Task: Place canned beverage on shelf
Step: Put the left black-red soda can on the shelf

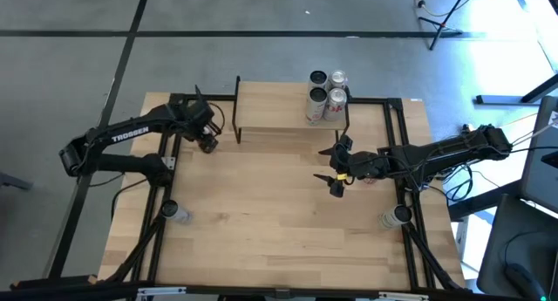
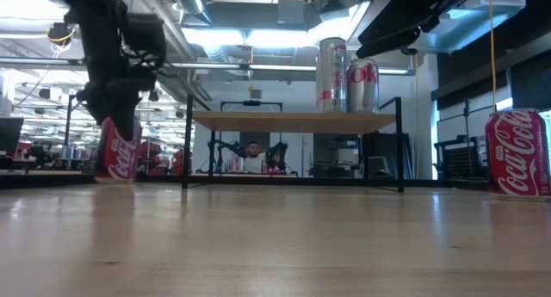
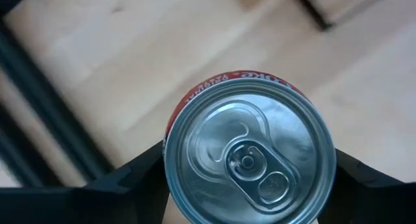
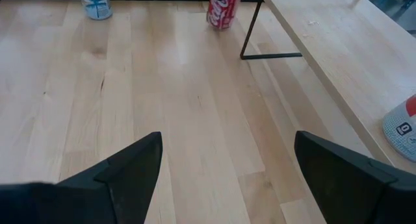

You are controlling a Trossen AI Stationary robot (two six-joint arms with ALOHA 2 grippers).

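Aluminium fills the left wrist view: the brushed silver lid and pull-tab of a red canned beverage point(image 3: 250, 152), a smooth upright cylinder clamped between the two dark fingers of the left gripper point(image 1: 207, 140), which press on opposite sides of its wall. In the low view the same can point(image 2: 119, 151) hangs under that gripper with its base at or just off the pale wooden bench point(image 1: 261, 214); I cannot tell whether it touches. Its long axis stands vertical, so it need not be turned, only carried. What the move depends on is that the shelf point(image 1: 288, 109) lies just beside the left gripper, toward the middle of the bench and a little farther back, and that its light-wood board sits above the can's base on thin black metal legs, so the can must, I judge, rise before it goes sideways. The near end of the board looks bare, while four cans point(image 1: 325, 96) crowd the far end. The left arm is plainly the nearer one and already has the load. Farther off, past that crowded end, the right gripper point(image 1: 337, 168) waits with its fingers spread wide and nothing between them, and another red can point(image 2: 516, 152) stands on the bench out by that side.
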